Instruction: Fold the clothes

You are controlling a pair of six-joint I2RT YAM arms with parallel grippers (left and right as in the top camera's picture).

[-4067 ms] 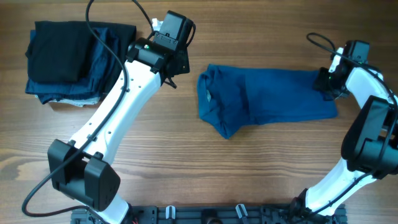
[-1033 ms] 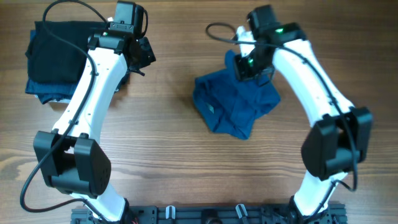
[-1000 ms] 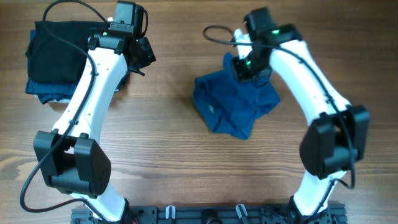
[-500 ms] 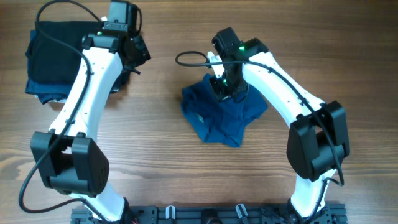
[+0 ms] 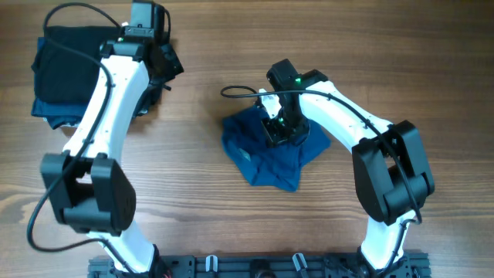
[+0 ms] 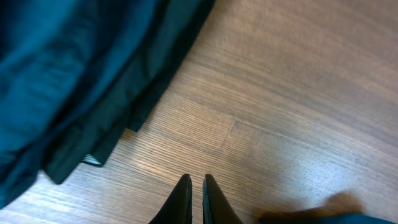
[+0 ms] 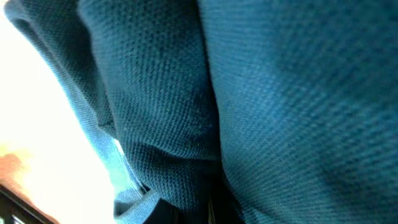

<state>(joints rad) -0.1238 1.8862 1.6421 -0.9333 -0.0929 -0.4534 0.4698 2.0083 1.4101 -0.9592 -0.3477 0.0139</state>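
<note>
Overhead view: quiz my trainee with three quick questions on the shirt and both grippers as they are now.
1. True or false: the left gripper grips the blue polo shirt.
2. The stack of dark folded garments lies: A) at the far left of the wooden table; B) under the right arm; C) on the shirt.
3. What is the right gripper shut on?
Key: 1 false, it is shut, empty, over bare wood; 2 A; 3 the blue polo shirt.

left hand (image 6: 196,180) closed, arm extended | right hand (image 5: 279,131) closed, wrist down
</note>
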